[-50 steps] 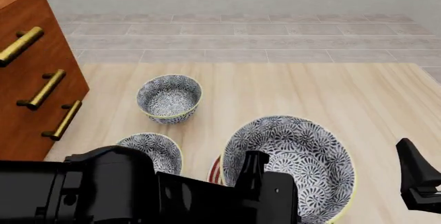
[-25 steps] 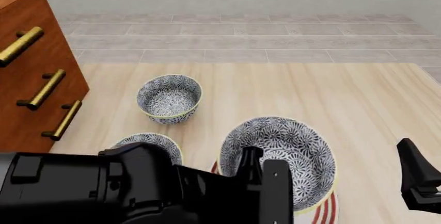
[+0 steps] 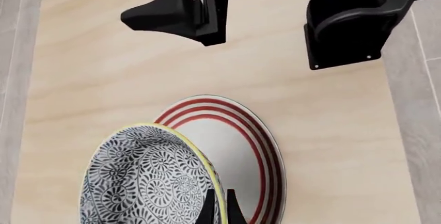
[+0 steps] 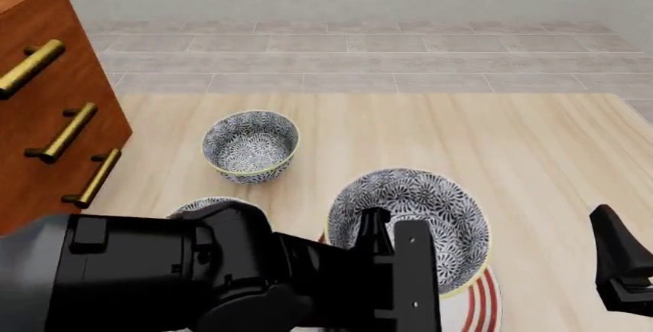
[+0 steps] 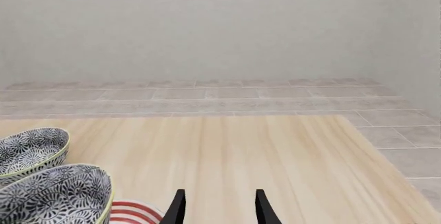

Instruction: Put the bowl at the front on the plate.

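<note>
My left gripper (image 4: 391,234) is shut on the rim of the blue-and-white floral bowl (image 4: 418,211). In the left wrist view its fingertips (image 3: 208,209) pinch the yellowish rim, and the bowl (image 3: 141,182) hangs tilted over one side of the red-ringed white plate (image 3: 241,146). From the front, only an edge of the plate (image 4: 488,301) shows beneath the bowl, near the table's front. I cannot tell whether bowl and plate touch. My right gripper (image 5: 219,211) is open and empty, off to the right (image 4: 617,271) of the plate.
A look-alike bowl (image 4: 250,144) stands further back on the left. Another bowl (image 4: 209,206) peeks out from behind my left arm. A wooden dresser (image 4: 51,102) with brass handles stands at the left edge. Grey floor tiles lie beyond the table.
The held bowl has sunk lower toward the plate and looks smaller from the front. My left arm has followed it down. The right arm has not moved.
</note>
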You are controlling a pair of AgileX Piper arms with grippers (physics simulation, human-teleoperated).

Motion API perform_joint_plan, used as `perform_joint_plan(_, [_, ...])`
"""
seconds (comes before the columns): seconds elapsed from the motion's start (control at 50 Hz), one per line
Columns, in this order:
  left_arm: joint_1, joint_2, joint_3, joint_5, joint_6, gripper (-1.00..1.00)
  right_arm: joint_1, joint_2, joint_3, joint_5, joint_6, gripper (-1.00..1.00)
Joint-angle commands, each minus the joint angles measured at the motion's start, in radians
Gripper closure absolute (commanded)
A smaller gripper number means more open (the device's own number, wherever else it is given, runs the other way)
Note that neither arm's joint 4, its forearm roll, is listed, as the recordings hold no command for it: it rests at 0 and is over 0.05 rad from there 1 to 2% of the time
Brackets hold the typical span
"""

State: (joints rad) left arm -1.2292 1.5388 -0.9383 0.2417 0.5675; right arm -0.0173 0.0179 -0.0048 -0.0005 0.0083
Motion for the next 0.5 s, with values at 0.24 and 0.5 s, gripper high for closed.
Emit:
perform_joint_plan(0.24, [-0.006,0.053,-0.014,-0.027,-0.041,1.00,0.001,0.008,0.003,-0.011,0.003,-1.00])
perform_joint_plan(0.5, [-0.006,0.083,-0.023,-0.026,-0.077,1.00,0.002,0.005,0.000,-0.006,0.003,-1.00])
